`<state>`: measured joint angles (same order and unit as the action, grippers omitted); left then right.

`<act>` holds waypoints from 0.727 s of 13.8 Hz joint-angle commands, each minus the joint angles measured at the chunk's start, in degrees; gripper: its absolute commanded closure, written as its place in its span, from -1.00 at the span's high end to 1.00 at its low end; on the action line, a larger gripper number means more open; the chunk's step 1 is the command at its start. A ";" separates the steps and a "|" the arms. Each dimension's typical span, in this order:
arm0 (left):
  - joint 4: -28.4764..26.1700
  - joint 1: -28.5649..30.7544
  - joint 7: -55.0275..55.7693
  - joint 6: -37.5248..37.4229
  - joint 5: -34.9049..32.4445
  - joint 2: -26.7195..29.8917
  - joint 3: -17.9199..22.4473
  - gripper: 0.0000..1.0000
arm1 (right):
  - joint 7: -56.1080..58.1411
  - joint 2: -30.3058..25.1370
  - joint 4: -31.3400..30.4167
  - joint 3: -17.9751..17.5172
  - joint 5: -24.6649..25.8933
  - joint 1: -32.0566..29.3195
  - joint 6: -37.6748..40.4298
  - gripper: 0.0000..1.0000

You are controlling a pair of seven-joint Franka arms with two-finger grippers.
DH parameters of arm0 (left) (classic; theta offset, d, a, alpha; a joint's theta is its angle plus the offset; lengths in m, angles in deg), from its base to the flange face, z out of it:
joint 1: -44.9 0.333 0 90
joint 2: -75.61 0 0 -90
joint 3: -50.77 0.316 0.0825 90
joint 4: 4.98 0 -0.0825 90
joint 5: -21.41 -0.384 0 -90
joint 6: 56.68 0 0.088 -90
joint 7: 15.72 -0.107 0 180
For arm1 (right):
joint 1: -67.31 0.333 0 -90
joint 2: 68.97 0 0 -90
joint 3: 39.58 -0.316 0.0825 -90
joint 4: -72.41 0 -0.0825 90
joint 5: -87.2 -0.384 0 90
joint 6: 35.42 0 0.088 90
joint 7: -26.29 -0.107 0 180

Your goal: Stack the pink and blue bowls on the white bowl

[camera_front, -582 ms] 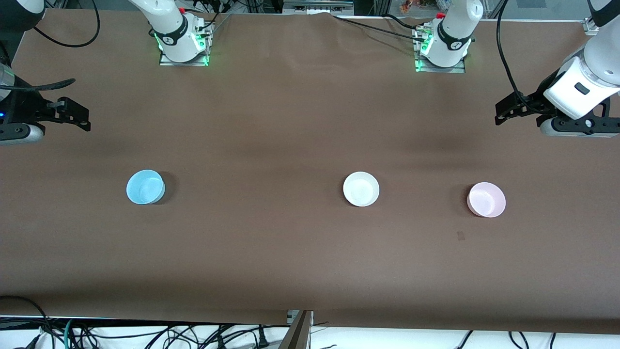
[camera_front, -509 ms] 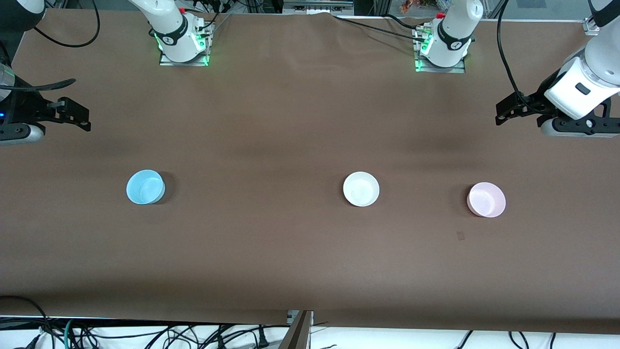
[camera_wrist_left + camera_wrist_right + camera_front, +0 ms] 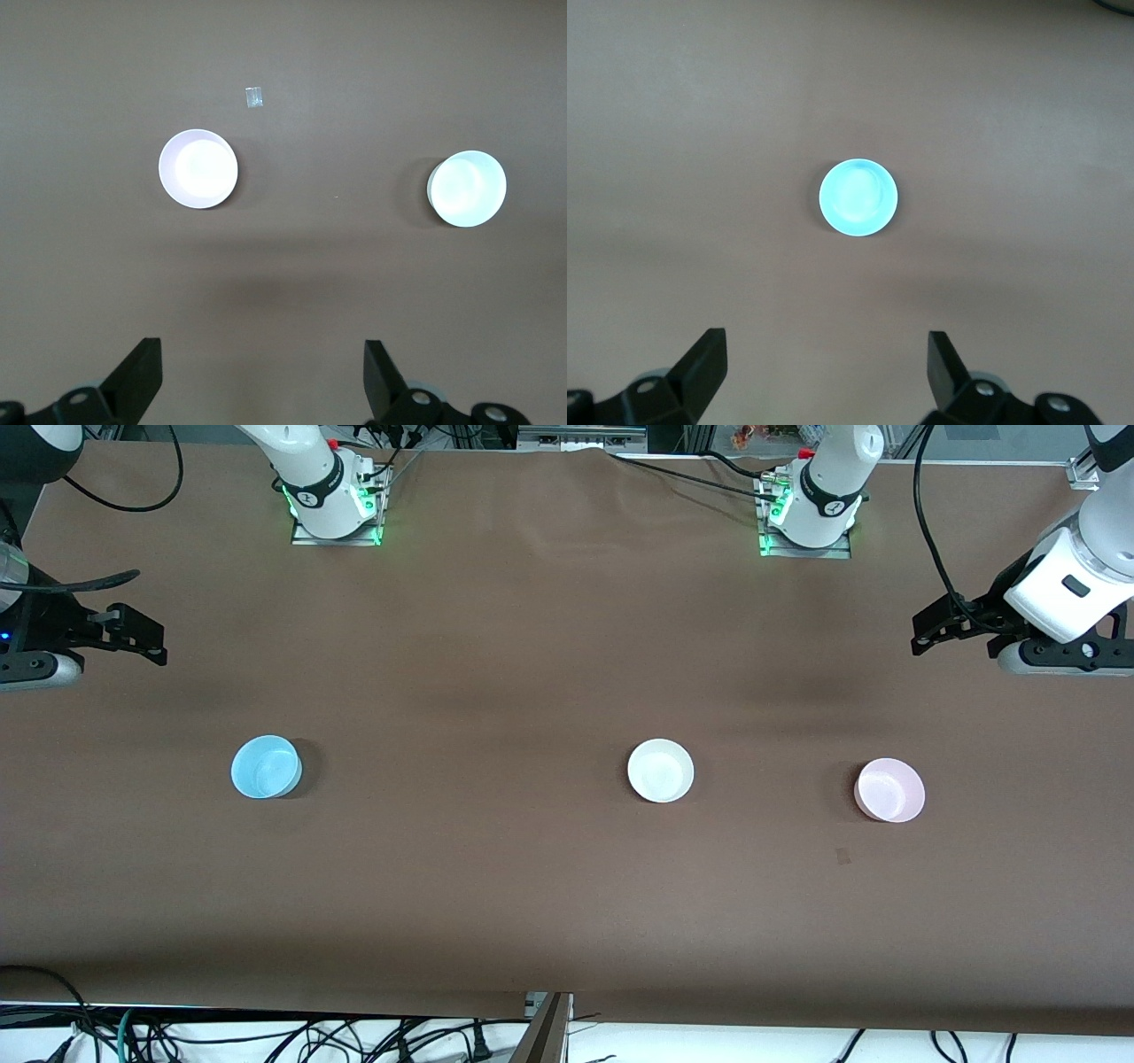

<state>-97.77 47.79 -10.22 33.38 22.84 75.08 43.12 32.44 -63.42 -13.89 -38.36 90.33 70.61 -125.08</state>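
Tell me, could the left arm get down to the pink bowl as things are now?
Probably yes. The pink bowl sits alone on bare table, upright and uncovered, toward the left arm's end. The left gripper hangs open and empty above the table, with nothing between them.

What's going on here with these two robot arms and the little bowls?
Nothing is being handled yet. The blue bowl, white bowl and pink bowl sit apart in a row on the brown table, none stacked. The left hand hangs open over the table's left-arm end, and the right hand hangs open over the other end.
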 commanded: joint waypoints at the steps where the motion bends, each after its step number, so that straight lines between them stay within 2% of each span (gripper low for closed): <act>1: 1.65 0.62 -0.31 -0.50 0.16 -1.05 -0.18 1.00 | -0.70 -0.18 0.26 -0.34 0.30 0.03 0.63 1.00; 10: 1.04 1.41 -0.05 -0.85 0.07 -1.58 -0.09 1.00 | -0.44 0.08 0.35 -0.34 0.39 0.21 0.54 1.00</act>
<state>-97.78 48.67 -10.22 33.34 22.84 74.17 43.20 32.44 -63.37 -13.89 -38.59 90.33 70.78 -125.08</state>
